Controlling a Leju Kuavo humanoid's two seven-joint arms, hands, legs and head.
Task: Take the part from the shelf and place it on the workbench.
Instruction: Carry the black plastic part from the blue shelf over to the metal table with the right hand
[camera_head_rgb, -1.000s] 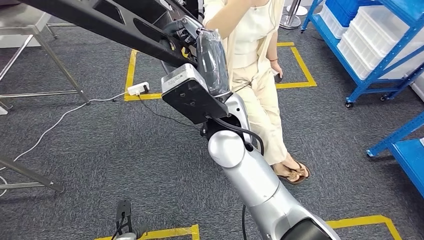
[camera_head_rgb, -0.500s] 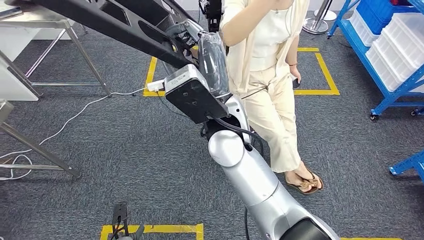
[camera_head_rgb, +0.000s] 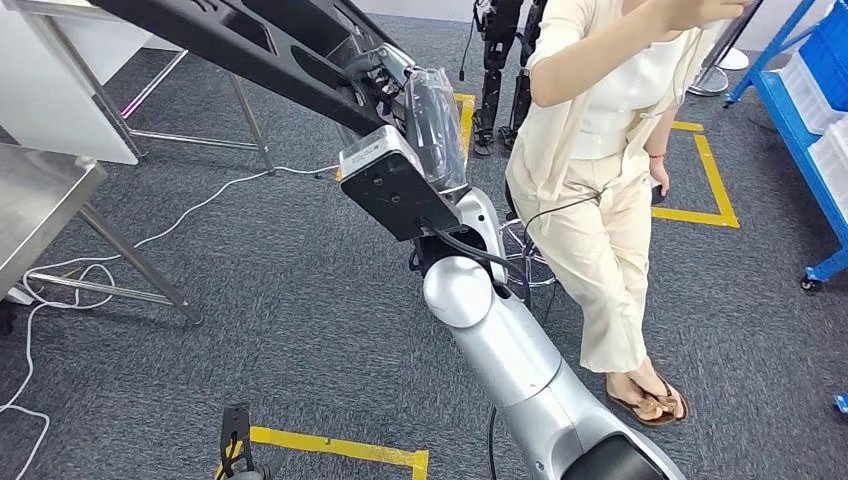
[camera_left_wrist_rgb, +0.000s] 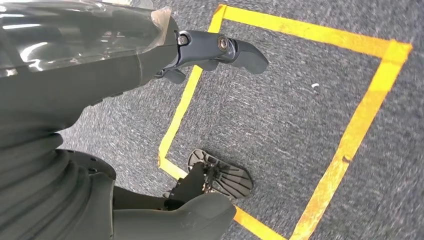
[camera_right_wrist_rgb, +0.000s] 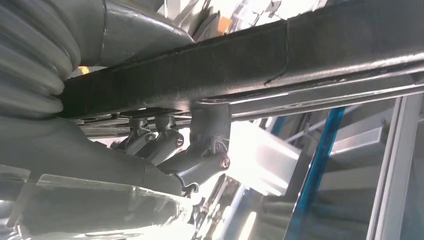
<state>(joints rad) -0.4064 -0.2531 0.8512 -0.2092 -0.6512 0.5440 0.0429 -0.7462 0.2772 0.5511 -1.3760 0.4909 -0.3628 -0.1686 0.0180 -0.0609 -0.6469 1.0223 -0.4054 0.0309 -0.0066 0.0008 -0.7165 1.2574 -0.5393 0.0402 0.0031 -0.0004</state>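
The part (camera_head_rgb: 230, 35) is a long black frame-like bar. It runs from the picture's top left down to my right hand (camera_head_rgb: 385, 75), which grips its end with the arm raised. In the right wrist view the dark fingers (camera_right_wrist_rgb: 200, 160) curl around the black bar (camera_right_wrist_rgb: 280, 55). A clear plastic cover wraps the wrist (camera_head_rgb: 432, 120). My left hand (camera_left_wrist_rgb: 150, 55) hangs over the carpet, its fingers (camera_left_wrist_rgb: 225, 47) and thumb (camera_left_wrist_rgb: 195, 215) apart with nothing between them. The steel workbench (camera_head_rgb: 40, 190) stands at the left.
A person (camera_head_rgb: 610, 170) in pale clothes stands close on the right of my arm. A blue shelf (camera_head_rgb: 800, 100) with white bins is at the far right. White cables (camera_head_rgb: 150, 235) lie on the carpet by the table legs, and yellow tape (camera_head_rgb: 340, 447) marks the floor.
The camera has turned: the workbench has come into view at the left, and the person and blue shelf have slid right. My right hand still holds the part raised.
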